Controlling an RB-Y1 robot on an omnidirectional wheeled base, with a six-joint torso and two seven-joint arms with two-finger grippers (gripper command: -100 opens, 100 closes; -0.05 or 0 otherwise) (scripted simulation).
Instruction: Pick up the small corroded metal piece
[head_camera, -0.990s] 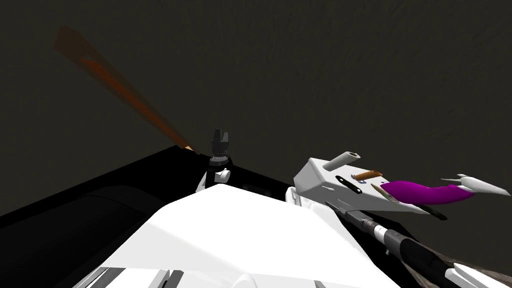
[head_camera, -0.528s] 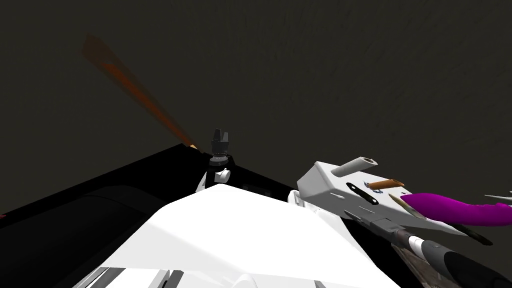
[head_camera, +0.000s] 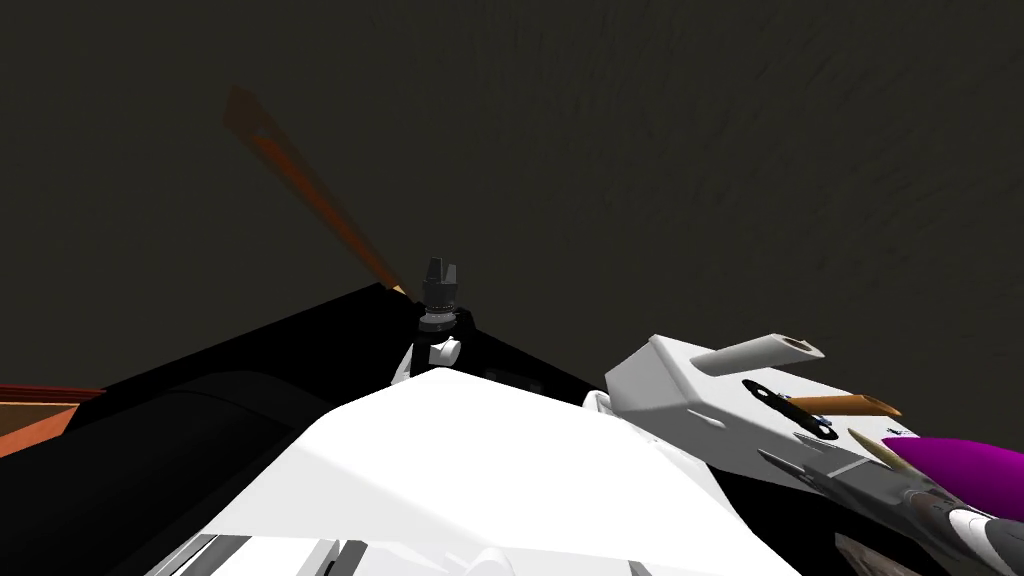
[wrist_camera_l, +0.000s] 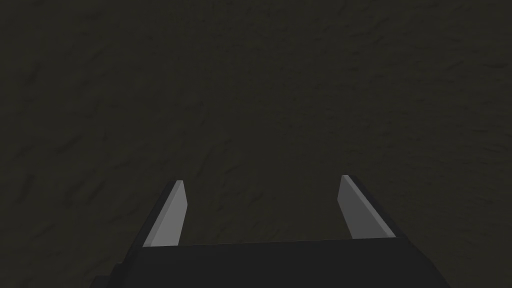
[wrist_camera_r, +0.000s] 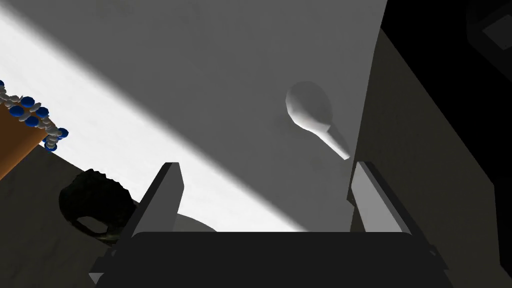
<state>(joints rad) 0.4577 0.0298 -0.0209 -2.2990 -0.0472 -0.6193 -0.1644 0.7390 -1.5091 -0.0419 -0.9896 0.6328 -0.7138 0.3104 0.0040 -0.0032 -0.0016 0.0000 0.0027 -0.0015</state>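
The small corroded metal piece is a dark, lumpy ring with a hole. It lies just outside one finger of my right gripper, not between the fingers. That gripper is open over a white tabletop. In the head view the piece is a flat black strip on the white table at the lower right, and my right gripper reaches in low beside it. My left gripper is held up in the middle, open and holding nothing, facing a dark rough surface.
On the table lie a white spoon-shaped thing, a white tube, an orange-brown stick and a purple object. An orange block edged with blue and white beads sits beside the piece. A black area borders the left.
My head view has swung, so the table and its objects slid to the lower right edge of the picture. An orange-brown edge has come in at the far left. The left arm holds still.
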